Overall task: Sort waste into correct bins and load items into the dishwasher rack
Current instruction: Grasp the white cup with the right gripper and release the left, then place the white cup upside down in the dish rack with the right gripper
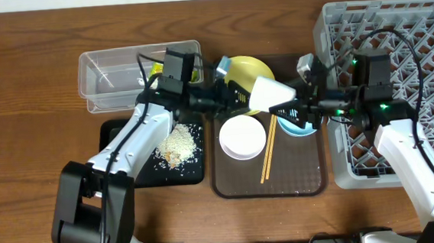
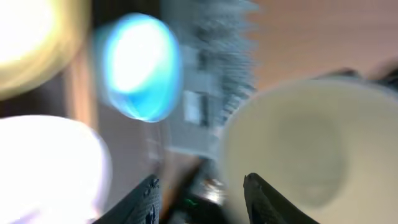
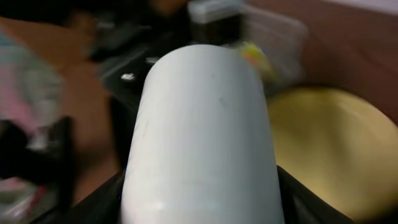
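Hiding half the blue bowl (image 1: 300, 128), right gripper (image 1: 294, 101) clasping cup (image 1: 269, 95), wrist views blurred

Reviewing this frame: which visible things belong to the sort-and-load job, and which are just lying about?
Belongs to the job: cup, yellow plate, white bowl, blue bowl, chopsticks, rice grains, clear tub, black tray, rack.

Just lying about: brown serving tray, table.

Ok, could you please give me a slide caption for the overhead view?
Right claw grips a white cup beside the open left claw, over the brown tray.
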`<state>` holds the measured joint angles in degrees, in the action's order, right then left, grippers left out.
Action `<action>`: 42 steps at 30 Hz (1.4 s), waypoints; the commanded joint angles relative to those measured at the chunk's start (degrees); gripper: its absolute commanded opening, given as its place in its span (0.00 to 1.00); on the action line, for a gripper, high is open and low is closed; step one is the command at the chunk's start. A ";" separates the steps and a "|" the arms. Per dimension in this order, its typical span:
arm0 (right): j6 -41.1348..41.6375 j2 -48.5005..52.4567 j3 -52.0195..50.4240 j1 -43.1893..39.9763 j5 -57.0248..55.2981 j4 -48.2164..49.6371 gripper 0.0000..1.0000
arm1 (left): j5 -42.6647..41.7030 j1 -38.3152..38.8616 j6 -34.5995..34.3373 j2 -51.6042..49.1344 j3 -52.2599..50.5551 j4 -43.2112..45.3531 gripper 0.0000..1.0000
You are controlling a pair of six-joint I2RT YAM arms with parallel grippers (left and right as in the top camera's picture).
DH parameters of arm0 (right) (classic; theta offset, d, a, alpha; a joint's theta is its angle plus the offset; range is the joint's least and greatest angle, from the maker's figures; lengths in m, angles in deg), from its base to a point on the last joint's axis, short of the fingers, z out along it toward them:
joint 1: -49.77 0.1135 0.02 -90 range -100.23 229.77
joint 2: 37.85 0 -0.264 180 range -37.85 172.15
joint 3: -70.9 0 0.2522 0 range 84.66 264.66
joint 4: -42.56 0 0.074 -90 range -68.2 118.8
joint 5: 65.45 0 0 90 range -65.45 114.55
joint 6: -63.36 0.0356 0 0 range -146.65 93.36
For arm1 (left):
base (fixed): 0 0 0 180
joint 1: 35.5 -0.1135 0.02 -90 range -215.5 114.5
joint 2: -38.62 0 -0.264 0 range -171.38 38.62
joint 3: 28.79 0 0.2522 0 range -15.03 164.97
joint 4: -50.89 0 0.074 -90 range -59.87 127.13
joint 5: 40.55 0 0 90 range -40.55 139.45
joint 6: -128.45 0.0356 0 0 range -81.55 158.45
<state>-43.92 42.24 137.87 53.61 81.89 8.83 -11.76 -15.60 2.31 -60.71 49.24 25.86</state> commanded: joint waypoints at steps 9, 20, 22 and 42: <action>10.12 -8.41 11.52 -8.74 -37.44 -22.62 0.40 | 38.99 -1.25 23.45 14.03 1.88 -22.60 0.57; 22.86 -5.60 15.47 -23.30 -61.20 -38.93 0.10 | 55.06 -1.22 23.43 22.53 1.86 -27.50 0.57; 23.58 -3.74 15.47 -25.75 -61.16 -40.52 0.11 | 55.06 -1.22 23.41 22.47 1.81 -27.52 0.57; 24.09 9.01 15.61 -30.23 -51.04 -39.67 0.84 | 55.06 -1.22 21.92 22.16 1.60 -27.74 0.64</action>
<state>-20.16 51.93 152.86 23.86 27.66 -30.99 42.38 -16.65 24.56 -38.37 49.83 -1.68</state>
